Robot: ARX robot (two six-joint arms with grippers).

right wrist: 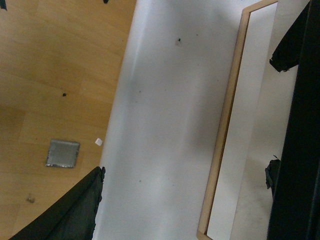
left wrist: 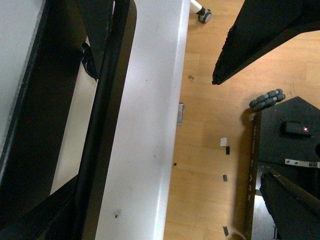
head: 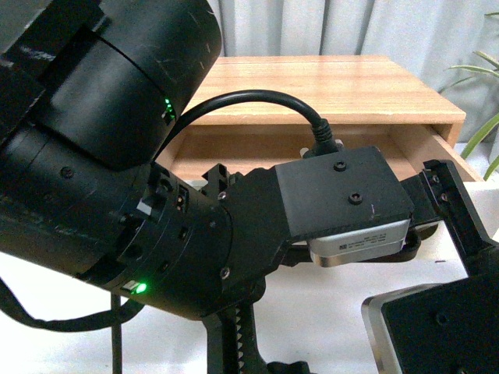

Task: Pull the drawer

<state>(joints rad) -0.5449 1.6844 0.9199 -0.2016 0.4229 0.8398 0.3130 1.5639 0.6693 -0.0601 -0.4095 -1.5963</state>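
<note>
The drawer (head: 257, 144) stands partly out from under the wooden desktop, showing its light wood inside. In the left wrist view its white front (left wrist: 145, 130) runs lengthwise with the long black bar handle (left wrist: 102, 115) along it. My left gripper (left wrist: 150, 75) is open. One finger (left wrist: 250, 35) hangs over the floor side and the other (left wrist: 25, 150) lies beyond the handle, so the bar sits between them untouched. My right gripper (right wrist: 187, 170) is open over the white front (right wrist: 165, 125) and a pale wood edge strip (right wrist: 222, 135), holding nothing. The notch is not visible.
The left arm (head: 117, 156) fills most of the front view, and the right arm's housing (head: 437, 327) shows at the lower right. Green plant leaves (head: 479, 101) reach in beside the desk. Wood floor (left wrist: 210, 150) lies below the drawer front, with a castor (left wrist: 204, 15) and the robot's black base (left wrist: 285, 145).
</note>
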